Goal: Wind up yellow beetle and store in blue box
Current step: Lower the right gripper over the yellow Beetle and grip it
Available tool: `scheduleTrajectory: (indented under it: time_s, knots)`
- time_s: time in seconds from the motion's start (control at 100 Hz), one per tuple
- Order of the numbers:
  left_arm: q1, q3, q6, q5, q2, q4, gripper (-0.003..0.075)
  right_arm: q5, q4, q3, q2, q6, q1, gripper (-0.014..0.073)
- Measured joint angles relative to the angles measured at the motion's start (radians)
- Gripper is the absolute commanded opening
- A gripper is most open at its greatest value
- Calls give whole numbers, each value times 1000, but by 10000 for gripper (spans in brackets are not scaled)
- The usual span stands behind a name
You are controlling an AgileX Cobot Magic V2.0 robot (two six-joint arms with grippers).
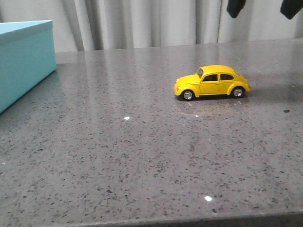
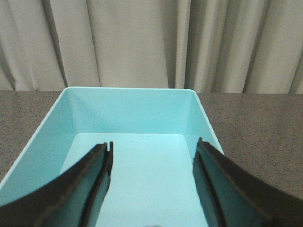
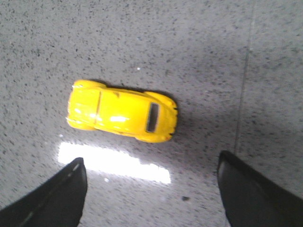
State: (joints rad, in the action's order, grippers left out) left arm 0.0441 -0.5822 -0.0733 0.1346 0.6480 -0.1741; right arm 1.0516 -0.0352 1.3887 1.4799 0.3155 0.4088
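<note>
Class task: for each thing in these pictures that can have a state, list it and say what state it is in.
Yellow beetle: upright on its wheels on the table, not held.
Blue box: open, nothing inside.
Left gripper: open, above the box.
Right gripper: open, above the beetle.

Both pincers hang parted and empty. In the left wrist view, the left pincer (image 2: 154, 189) shows two dark, curved fingers (image 2: 83, 189) spread wide apart with nothing between them, pointing forward, almost level. In the right wrist view, the right pincer (image 3: 151, 194) is likewise spread, its two black fingertips (image 3: 57, 198) set far apart at the frame's lower corners, aimed down at a slant and touching nothing. In the front view, two dark finger tips of the right pincer (image 1: 268, 1) dip in from the upper right edge, held high in the air, the rest of the arm out of frame.
</note>
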Motion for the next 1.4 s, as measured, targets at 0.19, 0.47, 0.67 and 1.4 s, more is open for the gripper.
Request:
scheduleTrajectory:
  time_s: [0.19, 0.47, 0.67, 1.4]
  knots:
    - [0, 0, 0, 0, 0, 0, 368, 54, 0, 113, 127, 91, 44, 571]
    - [0, 0, 0, 0, 0, 0, 368, 77, -4, 161, 243, 178, 61, 569]
    - [0, 0, 0, 0, 0, 0, 368, 85, -4, 163, 278, 187, 61, 569]
    - [0, 0, 0, 2, 0, 0, 368, 77, 0, 172, 343, 209, 61, 569]
